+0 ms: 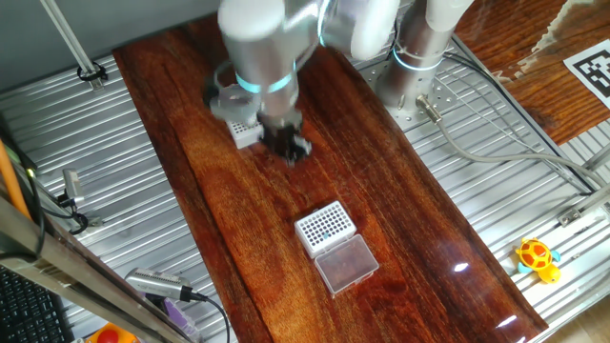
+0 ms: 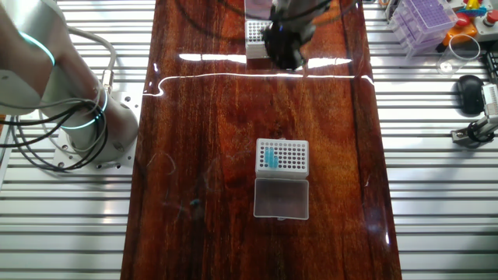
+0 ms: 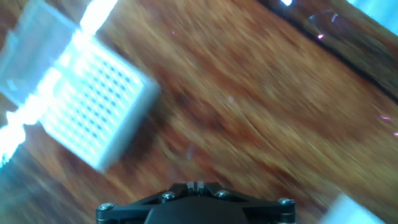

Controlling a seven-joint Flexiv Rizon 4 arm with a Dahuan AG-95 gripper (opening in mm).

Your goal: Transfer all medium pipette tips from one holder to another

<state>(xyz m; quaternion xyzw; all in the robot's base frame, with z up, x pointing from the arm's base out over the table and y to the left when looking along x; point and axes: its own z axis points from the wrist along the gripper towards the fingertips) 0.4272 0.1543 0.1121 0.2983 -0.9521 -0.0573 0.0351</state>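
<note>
The medium pipette tips (image 2: 271, 159) show as a small teal-blue cluster in the left part of a white holder (image 2: 282, 155) that sits well away from the hand (image 2: 283, 47), in the middle of the dark wooden table (image 2: 210, 194). The hand hangs over the table between the two holders, blurred in both fixed views; the hand view shows the black gripper at the bottom edge, with its fingertips together. Just beside the hand stands a second white holder (image 1: 247, 132), its grid of small holes visible in the hand view at upper left (image 3: 93, 112), also blurred. Farther off, touching the edge of the holder with the tips, a clear lid (image 1: 346, 264) lies flat on the table. Beyond the table, on the ribbed metal surface, a yellow toy (image 1: 538, 258) lies to one side, and a rack of purple items (image 2: 424, 19) sits on the other side.
</note>
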